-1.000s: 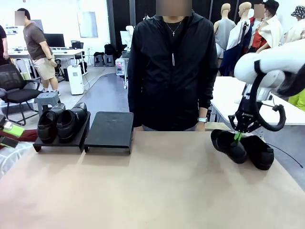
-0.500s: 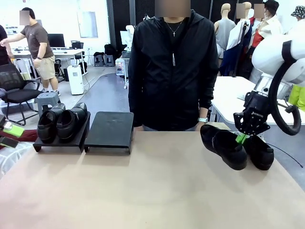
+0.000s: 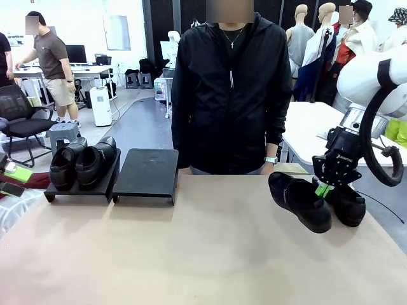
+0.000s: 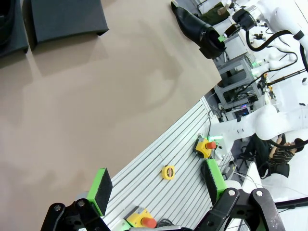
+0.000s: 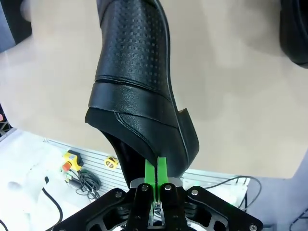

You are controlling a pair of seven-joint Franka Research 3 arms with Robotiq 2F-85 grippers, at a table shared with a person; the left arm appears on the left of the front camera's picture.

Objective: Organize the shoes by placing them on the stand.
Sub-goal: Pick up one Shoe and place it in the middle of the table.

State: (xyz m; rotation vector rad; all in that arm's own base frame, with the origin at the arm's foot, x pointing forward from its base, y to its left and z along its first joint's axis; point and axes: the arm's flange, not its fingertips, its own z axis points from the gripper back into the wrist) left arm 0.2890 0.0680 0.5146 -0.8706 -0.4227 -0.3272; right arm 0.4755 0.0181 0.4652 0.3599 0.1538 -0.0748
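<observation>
From left: my left pincer hangs with its pads wide apart; two shoes sit on the left stand, the second stand beside it bare; at the table's right my right pincer is clamped on the heel rim of a third shoe, tilted toe-up just beside the fourth shoe. The pick-up looks done, I judge; next, a short carry left, to let go over the middle of the table.
</observation>
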